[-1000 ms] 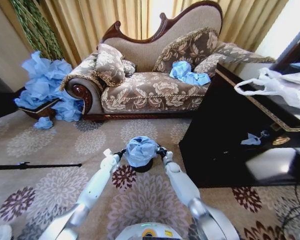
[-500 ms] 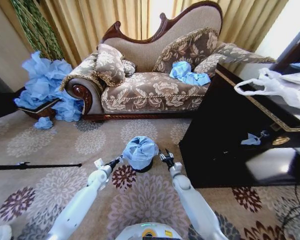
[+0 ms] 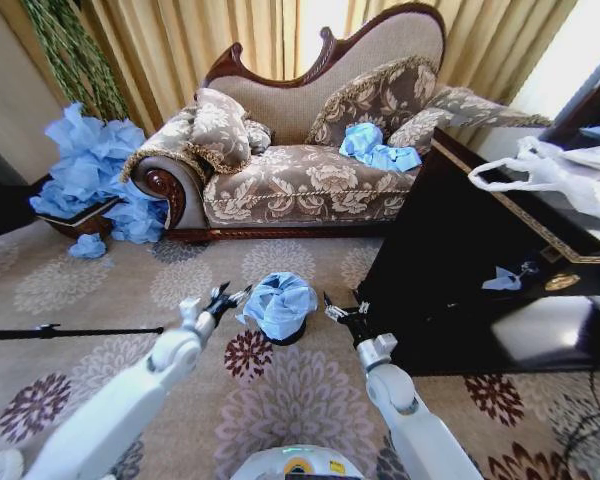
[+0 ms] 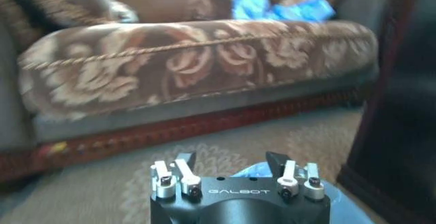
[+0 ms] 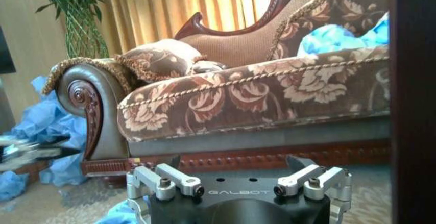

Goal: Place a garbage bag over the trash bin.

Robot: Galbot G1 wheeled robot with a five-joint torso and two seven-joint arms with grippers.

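The garbage bag (image 3: 279,302) drapes over the trash bin (image 3: 285,334) on the carpet (image 3: 130,290). My left gripper (image 3: 223,297) and right gripper (image 3: 338,310) flank it, jaws open, empty; a dark cabinet (image 3: 450,260) stands just right.

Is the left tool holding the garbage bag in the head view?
No, the left tool is open beside the garbage bag, apart from it.

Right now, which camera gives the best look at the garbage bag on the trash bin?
The head view: the garbage bag drapes over the trash bin, between the open left gripper and open right gripper. The left wrist view catches a blue strip of it behind the gripper; the right wrist view shows a blue corner.
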